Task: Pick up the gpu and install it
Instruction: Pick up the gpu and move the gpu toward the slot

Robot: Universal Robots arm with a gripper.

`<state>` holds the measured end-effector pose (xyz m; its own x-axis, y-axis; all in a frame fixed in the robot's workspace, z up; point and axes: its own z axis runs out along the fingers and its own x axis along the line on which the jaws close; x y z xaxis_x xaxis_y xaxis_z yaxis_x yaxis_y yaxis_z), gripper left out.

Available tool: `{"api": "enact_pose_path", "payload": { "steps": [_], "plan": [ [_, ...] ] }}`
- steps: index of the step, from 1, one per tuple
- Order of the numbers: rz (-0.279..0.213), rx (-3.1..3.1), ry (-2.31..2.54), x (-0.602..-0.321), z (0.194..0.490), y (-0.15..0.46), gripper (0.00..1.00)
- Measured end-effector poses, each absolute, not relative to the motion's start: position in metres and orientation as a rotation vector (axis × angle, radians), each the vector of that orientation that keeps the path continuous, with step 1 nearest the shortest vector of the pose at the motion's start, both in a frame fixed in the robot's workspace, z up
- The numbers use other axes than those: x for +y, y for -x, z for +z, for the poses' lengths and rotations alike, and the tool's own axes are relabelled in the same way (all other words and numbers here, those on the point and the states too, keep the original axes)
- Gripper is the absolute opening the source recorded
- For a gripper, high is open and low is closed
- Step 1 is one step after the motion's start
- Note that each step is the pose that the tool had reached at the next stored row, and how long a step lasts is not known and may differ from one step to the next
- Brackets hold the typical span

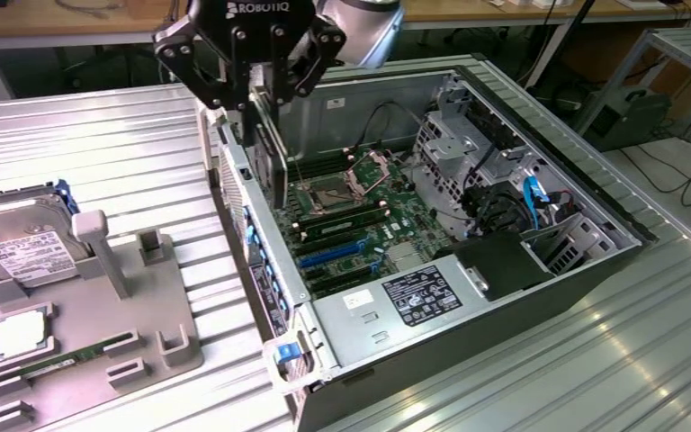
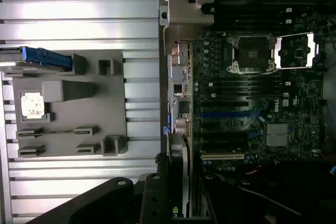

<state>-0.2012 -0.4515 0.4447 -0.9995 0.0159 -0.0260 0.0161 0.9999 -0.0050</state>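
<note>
tool (image 2: 181,203) closest to the wrist cam, clenched on the gpu (image 2: 181,177). Card is pinched between the fingers and seen edge-on.

gpu (image 1: 273,171): upright, hanging straight below the tool (image 1: 262,112). It is held high, just inside the rear wall of the open PC case (image 1: 358,99), the side facing the grey fixture. Lower end is still up in the air, at about the height of the case's rim. It doesn't touch the board or any slot.

motherboard (image 1: 370,234) faces up in the case:
- open CPU socket (image 1: 321,193) just beside the card, on the exterior view's right
- blue slot (image 1: 327,255) further along the board, apart from the card
- wrist view has the same board (image 2: 236,103), socket (image 2: 252,51) and blue slot (image 2: 231,115)

Case lies on its side across the middle of the bench (image 1: 105,144), a ribbed metal top.

grey fixture (image 1: 141,306) is on the bench just beside the case, toward the exterior view's left edge. On it:
- hard drive (image 1: 22,252) with white label, at the far end
- CPU chip (image 1: 19,333) in a pocket
- green RAM stick (image 1: 69,360) near the fixture's front edge

Wrist view also shows the fixture (image 2: 105,98) and chip (image 2: 31,103), well apart from the card.
</note>
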Motion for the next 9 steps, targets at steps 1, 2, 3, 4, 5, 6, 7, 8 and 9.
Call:
{"api": "enact_pose_path", "payload": {
  "steps": [1, 2, 3, 4, 5, 6, 7, 8, 9],
  "plan": [
    [-0.008, 3.116, -0.025, -0.451, 0.445, 0.191, 0.27],
    [-0.008, 3.116, -0.025, -0.452, 0.445, 0.182, 0.27],
    [-0.008, 3.116, -0.025, -0.452, 0.445, 0.164, 0.27],
    [-0.008, 3.116, -0.025, -0.452, 0.445, 0.160, 0.27],
    [-0.008, 3.116, -0.025, -0.451, 0.445, 0.157, 0.27],
    [-0.008, 3.116, -0.025, -0.452, 0.445, 0.155, 0.27],
    [-0.008, 3.116, -0.025, -0.452, 0.445, 0.153, 0.27],
    [-0.008, 3.116, -0.025, -0.452, 0.445, 0.151, 0.27],
    [-0.008, 3.116, -0.025, -0.451, 0.445, 0.148, 0.27]
  ]
}}
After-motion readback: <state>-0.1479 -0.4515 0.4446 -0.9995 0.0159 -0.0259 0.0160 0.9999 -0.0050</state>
